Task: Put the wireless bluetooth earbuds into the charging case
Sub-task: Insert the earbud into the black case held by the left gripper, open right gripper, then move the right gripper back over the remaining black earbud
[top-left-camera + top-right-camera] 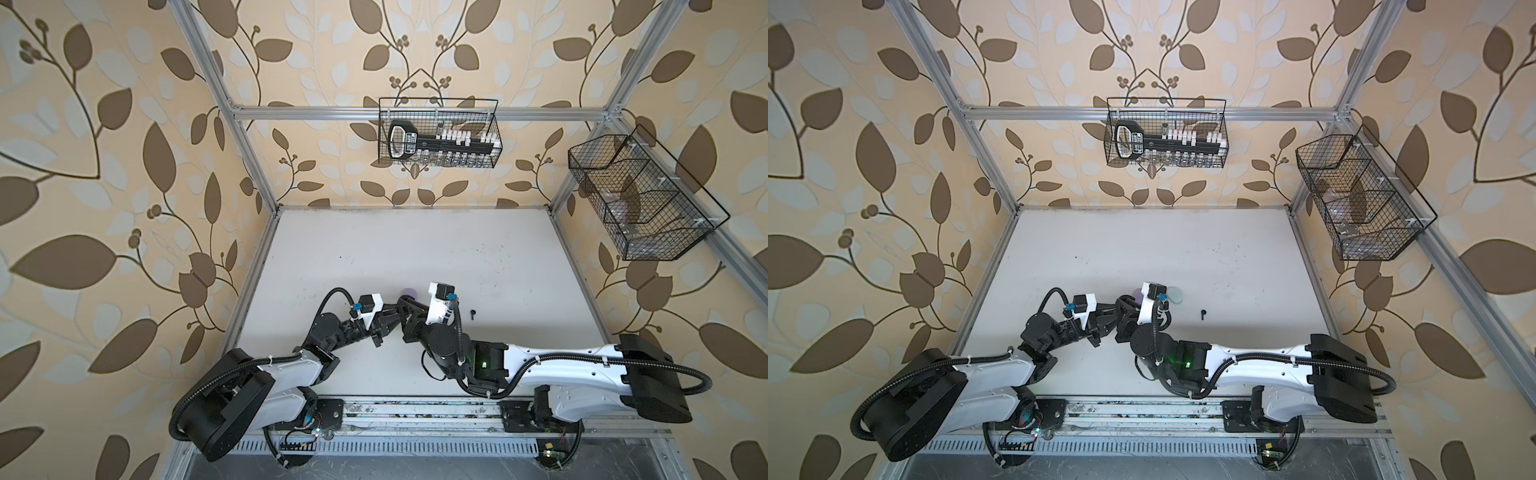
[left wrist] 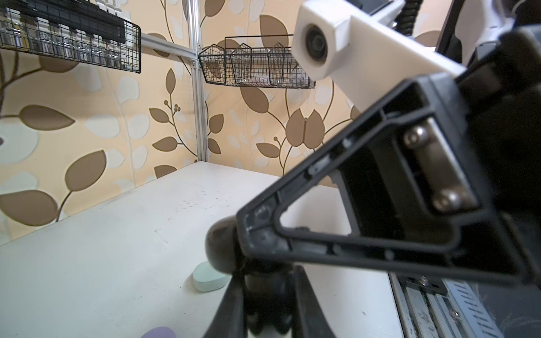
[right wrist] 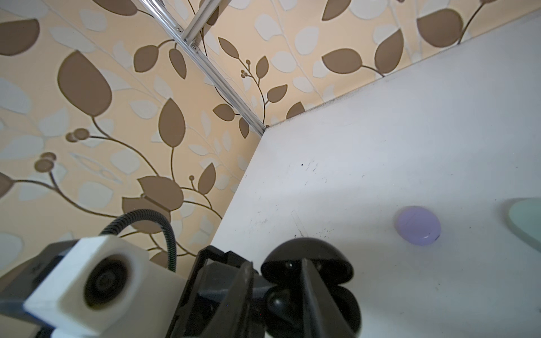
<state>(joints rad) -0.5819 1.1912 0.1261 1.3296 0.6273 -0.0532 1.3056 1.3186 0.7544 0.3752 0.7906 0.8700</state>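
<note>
A black charging case [image 3: 306, 257] stands open, its domed lid up, with my left gripper [image 2: 266, 281] shut on its body. In both top views the arms meet at mid-table and hide the case. My right gripper [image 3: 276, 264] hangs at the case's mouth with its fingers [image 3: 310, 292] apart. A rounded black shape [image 3: 276, 298] lies between them; I cannot tell whether it is an earbud. One black earbud [image 1: 473, 313] lies loose on the table to the right of the grippers, also seen as a small dark earbud [image 1: 1202, 313].
A closed lavender case [image 3: 417, 225] and a closed mint case [image 2: 209, 281] lie just beyond the grippers. A wire basket [image 1: 438, 133] hangs on the back wall and another basket [image 1: 636, 199] on the right frame. The arms' rail [image 1: 415, 411] runs along the front edge.
</note>
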